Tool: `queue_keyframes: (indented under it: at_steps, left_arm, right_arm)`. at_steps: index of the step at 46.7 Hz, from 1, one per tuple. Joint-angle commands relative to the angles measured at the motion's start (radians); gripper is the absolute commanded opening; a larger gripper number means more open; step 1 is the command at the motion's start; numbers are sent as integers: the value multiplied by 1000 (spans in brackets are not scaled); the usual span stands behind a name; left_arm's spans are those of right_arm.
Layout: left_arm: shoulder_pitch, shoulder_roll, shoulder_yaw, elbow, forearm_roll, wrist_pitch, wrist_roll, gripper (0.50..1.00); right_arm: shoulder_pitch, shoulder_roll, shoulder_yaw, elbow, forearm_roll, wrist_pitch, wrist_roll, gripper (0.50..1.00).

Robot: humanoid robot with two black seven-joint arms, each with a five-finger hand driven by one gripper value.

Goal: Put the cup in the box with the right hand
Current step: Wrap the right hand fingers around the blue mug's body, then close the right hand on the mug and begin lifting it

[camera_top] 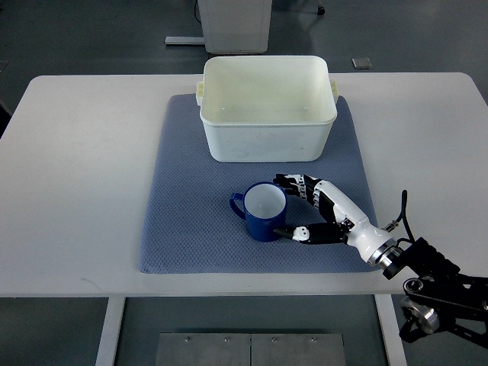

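Note:
A blue cup [261,211] with a white inside stands upright on the blue mat [191,213], handle pointing left. The white box [267,107] stands empty at the mat's far edge. My right hand [297,207] reaches in from the lower right and sits against the cup's right side. Its fingers [293,183] curve around the far right of the rim and the thumb [299,232] lies at the near right of the cup's base. The fingers are spread around the cup, not closed tight. The cup rests on the mat. The left arm does not show.
The mat lies on a white table [76,168]. The table's front edge runs just below the mat. A white cabinet base [236,23] stands on the floor beyond the table.

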Motion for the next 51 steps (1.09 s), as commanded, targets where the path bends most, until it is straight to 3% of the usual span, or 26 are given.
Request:
queue_keyframes:
  at_steps: [1,51]
  left_arm:
    - [0,0,0,0,0,-1,0,1000]
    - [0,0,0,0,0,-1,0,1000]
  right_arm:
    - [2,5,0,-9,0,0,0,914]
    - [18,111,-4,-126,11,-12,-43,914]
